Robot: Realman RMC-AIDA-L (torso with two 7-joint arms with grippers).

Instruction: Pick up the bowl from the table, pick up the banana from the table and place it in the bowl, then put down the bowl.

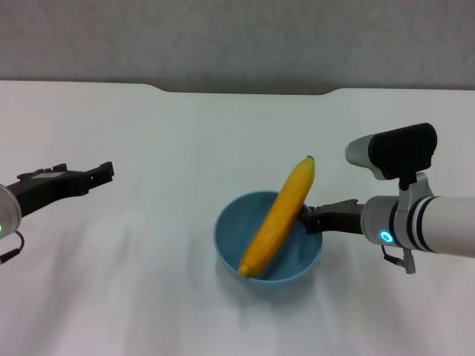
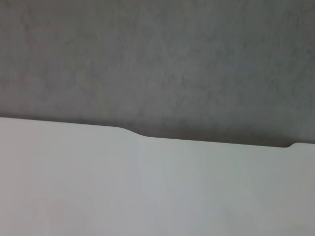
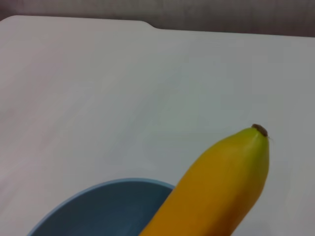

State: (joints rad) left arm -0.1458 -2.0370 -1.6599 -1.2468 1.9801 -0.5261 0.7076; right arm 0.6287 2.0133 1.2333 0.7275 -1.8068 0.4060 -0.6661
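Note:
The light blue bowl [image 1: 306,256] is in the middle of the white table [image 1: 148,252]. The yellow-orange banana [image 1: 282,215] lies in it, one end at the bottom, the dark-tipped end leaning out over the far rim. My right gripper [image 1: 306,219] is shut on the bowl's right rim, close beside the banana. I cannot tell whether the bowl rests on the table or hangs just above it. The right wrist view shows the banana [image 3: 221,187] over the bowl's rim [image 3: 103,211]. My left gripper [image 1: 107,172] hovers far to the left, apart from both.
The table's notched far edge [image 1: 245,92] runs along a grey wall. The left wrist view shows only bare table [image 2: 147,191] and that wall. The right arm's camera housing [image 1: 393,152] stands above its wrist.

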